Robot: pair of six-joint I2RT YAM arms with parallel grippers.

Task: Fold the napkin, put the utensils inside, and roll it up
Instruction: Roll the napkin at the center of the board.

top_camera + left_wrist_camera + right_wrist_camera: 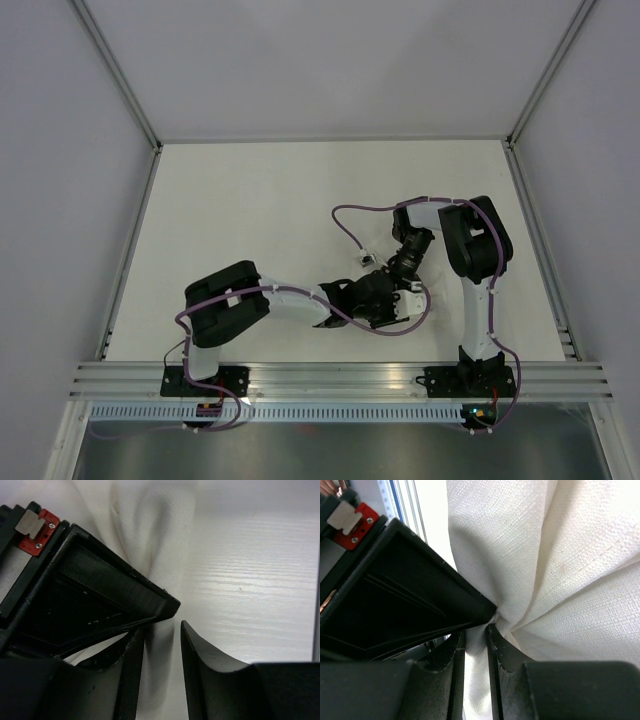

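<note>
The white napkin hangs bunched in folds. My right gripper is shut on a gathered ridge of it. In the left wrist view the napkin runs as a soft ridge down between my left gripper's jaws, which stand a little apart around it. Each wrist view shows the other gripper's black body tip to tip against it. In the top view the left gripper and right gripper meet at the table's near middle; the napkin cannot be made out there. No utensils are in view.
The white tabletop is bounded by aluminium rails on the left, right and near edge. Purple cables loop beside the right arm.
</note>
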